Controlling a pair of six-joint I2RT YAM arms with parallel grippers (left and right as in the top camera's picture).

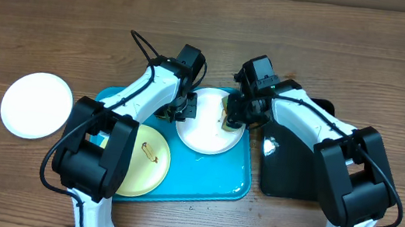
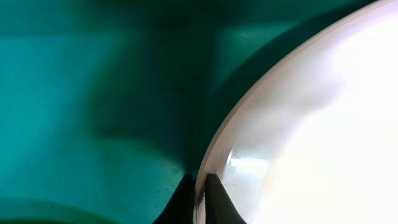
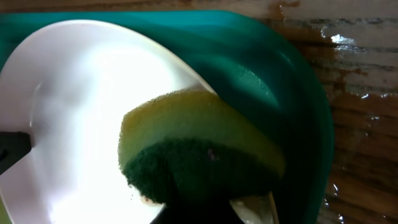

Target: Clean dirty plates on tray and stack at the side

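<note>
A white plate (image 1: 207, 128) lies at the back of the turquoise tray (image 1: 209, 179). My left gripper (image 1: 185, 109) is shut on this plate's left rim; the left wrist view shows its fingers (image 2: 200, 198) pinching the rim of the plate (image 2: 311, 137) above the tray (image 2: 74, 106). My right gripper (image 1: 232, 114) is shut on a yellow and green sponge (image 3: 199, 149) and presses it on the right side of the plate (image 3: 74, 112). A pale yellow-green plate (image 1: 143, 160) with brown smears lies at the tray's front left. Another white plate (image 1: 37, 104) lies on the table to the left.
A glossy black tray (image 1: 290, 166) lies right of the turquoise tray, under my right arm. The wood right of the turquoise tray (image 3: 298, 87) looks wet (image 3: 360, 62). A cardboard edge runs along the back of the table.
</note>
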